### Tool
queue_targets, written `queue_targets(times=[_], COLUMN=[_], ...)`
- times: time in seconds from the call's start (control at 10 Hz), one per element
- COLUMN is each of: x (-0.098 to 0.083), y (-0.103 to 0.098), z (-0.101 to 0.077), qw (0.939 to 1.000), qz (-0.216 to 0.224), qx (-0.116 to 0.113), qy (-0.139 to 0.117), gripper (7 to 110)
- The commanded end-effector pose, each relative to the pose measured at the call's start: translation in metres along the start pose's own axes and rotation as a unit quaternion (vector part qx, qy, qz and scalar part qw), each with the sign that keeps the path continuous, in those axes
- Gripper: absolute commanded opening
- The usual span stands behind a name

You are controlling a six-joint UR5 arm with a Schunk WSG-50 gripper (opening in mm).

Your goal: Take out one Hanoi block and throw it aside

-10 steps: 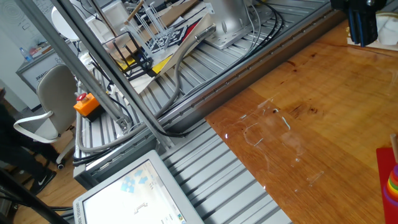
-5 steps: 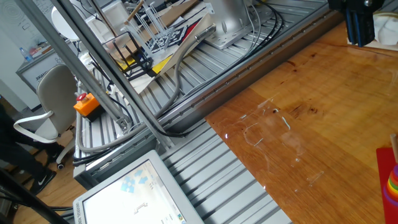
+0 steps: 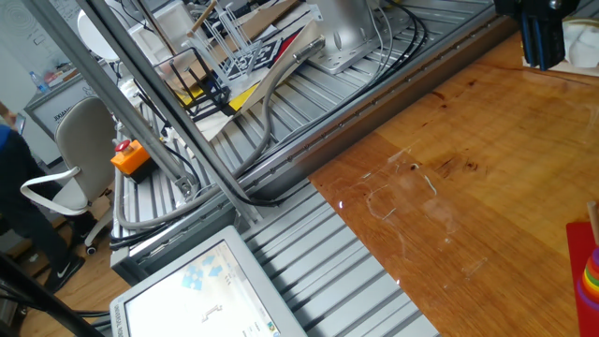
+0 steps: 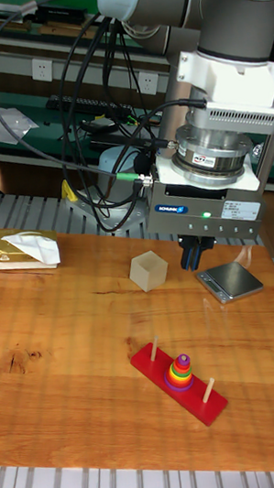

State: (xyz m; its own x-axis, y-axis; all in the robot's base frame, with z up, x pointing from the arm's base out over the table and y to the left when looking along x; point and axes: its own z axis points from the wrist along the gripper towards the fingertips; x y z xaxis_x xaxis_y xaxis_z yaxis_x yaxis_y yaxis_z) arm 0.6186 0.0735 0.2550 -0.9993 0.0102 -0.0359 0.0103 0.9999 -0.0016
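Since a second ago, the gripper (image 3: 541,37) has been edging slightly left and up at the top right of the fixed view; between the last half second and now it is sitting still, while a person in blue (image 3: 13,178) is shifting at the left edge by the office chair (image 3: 80,154).

From the tall fixed view the gripper (image 4: 195,254) is hanging above the wooden surface (image 4: 63,326), its dark fingers (image 4: 189,257) pointing down just behind the small scale (image 4: 231,280) — whether they are spread or pressed together, I cannot tell.

The Hanoi block (image 4: 182,360) is still sitting as the purple tip of the rainbow ring stack (image 4: 179,374) on the middle peg of the red base (image 4: 184,391), well in front of the gripper. A pale cube (image 4: 148,270) is resting left of the fingers, and a tissue box (image 4: 25,249) is lying far left.
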Motion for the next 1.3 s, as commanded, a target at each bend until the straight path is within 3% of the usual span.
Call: queue_targets(times=[0.0, 0.5, 0.7, 0.8, 1.2], x=[-0.01, -0.029, -0.028, -0.028, -0.037], y=[0.01, 0.038, 0.041, 0.04, 0.041], z=[-0.002, -0.013, -0.004, 0.003, 0.033], qw=[1.0, 0.9998, 0.9995, 0.9992, 0.9987], qz=[-0.005, -0.007, -0.018, -0.032, -0.046], qx=[-0.007, -0.017, -0.022, -0.022, -0.02], qy=[0.004, 0.012, 0.012, 0.011, -0.008], gripper=[7, 7, 7, 22, 22])
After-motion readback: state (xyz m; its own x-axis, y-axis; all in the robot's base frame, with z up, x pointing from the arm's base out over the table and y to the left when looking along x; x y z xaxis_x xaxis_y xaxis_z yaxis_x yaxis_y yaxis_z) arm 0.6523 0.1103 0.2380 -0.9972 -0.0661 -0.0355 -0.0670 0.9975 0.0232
